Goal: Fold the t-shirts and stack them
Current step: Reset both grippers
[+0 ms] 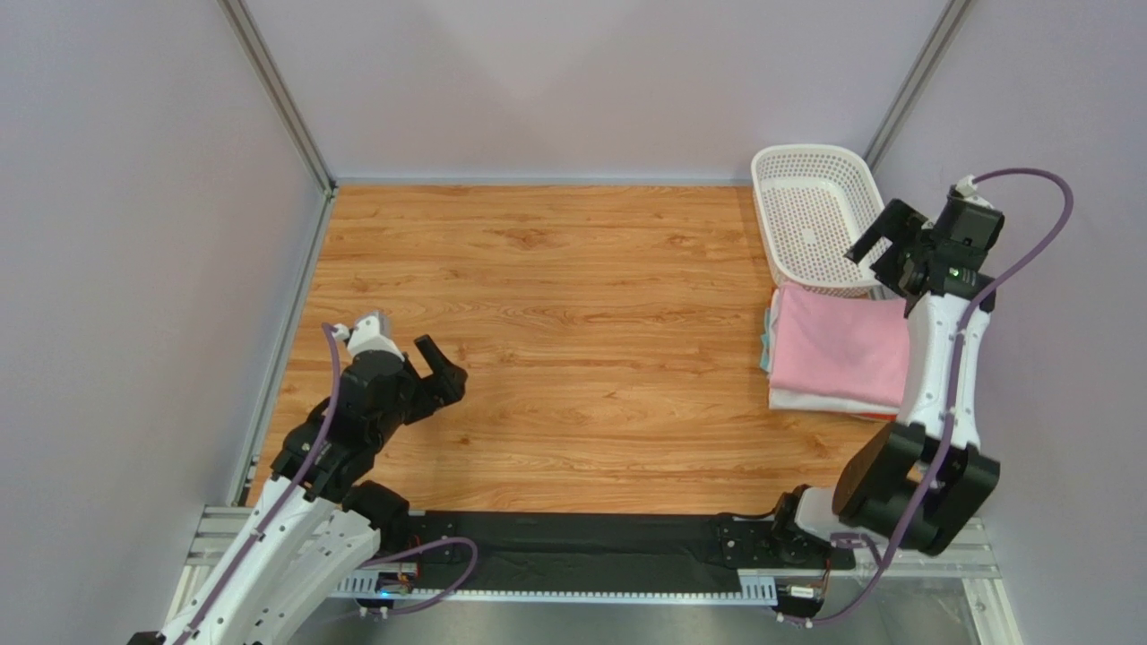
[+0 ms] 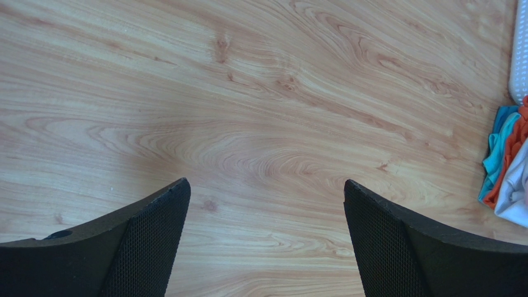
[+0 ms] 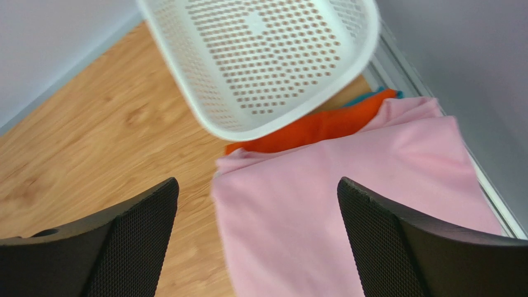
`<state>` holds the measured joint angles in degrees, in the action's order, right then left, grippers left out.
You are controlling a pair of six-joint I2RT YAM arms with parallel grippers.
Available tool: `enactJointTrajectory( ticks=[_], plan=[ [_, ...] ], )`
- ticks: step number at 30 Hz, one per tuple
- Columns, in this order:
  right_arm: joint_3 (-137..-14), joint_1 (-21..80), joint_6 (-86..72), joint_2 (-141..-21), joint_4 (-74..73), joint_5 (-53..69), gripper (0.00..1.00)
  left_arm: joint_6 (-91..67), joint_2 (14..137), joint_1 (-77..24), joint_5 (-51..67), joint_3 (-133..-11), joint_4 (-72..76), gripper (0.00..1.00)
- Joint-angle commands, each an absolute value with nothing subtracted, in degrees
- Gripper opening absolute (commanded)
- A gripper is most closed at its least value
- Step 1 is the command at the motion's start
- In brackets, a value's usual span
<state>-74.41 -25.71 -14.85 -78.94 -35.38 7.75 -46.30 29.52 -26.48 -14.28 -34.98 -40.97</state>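
A folded light pink t-shirt (image 1: 842, 347) tops a stack at the table's right side. Under it a white t-shirt (image 1: 819, 401) shows along the near edge. The right wrist view shows the pink t-shirt (image 3: 334, 204) with orange cloth (image 3: 310, 130) beneath its far edge. My right gripper (image 1: 882, 266) hovers above the stack's far end, open (image 3: 257, 182), with nothing between its fingers. My left gripper (image 1: 442, 374) is far off at the left over bare wood, also open (image 2: 266, 185) and empty. The stack's teal, orange and white edges (image 2: 508, 167) show in the left wrist view.
A white perforated basket (image 1: 812, 215) stands at the back right, its near rim overlapping the stack's far edge (image 3: 266, 55). Grey walls close in the wooden table (image 1: 566, 309) on the left, back and right. A black rail (image 1: 593, 551) runs between the arm bases.
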Motion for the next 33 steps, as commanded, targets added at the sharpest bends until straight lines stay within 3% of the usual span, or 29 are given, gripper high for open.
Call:
enactJointTrajectory(
  ticks=[1, 6, 19, 26, 33],
  plan=[
    [-70.87, -18.48, -16.61, -69.54, -37.09, 8.89, 1.00, -46.32, 30.85, -26.37, -15.47, -41.90, -45.52, 1.00],
    [-62.42, -9.34, -18.54, -58.29, -36.48, 10.36, 1.00, -45.70, 30.59, -26.37, -14.77, -45.17, -49.48, 1.00],
    [-43.60, -1.41, -19.16, -34.74, -36.30, 23.55, 1.00, -47.99, 22.68, -26.37, -14.85, -37.89, -47.11, 1.00],
    [-42.36, -1.41, -21.10, -32.25, -32.87, 28.12, 1.00, -47.37, 19.95, -26.37, -14.15, -37.18, -46.93, 1.00],
    [-42.98, -1.41, -19.69, -32.52, -34.98, 24.35, 1.00, -47.11, 20.04, -26.37, -15.29, -37.18, -48.25, 1.00]
  ],
)
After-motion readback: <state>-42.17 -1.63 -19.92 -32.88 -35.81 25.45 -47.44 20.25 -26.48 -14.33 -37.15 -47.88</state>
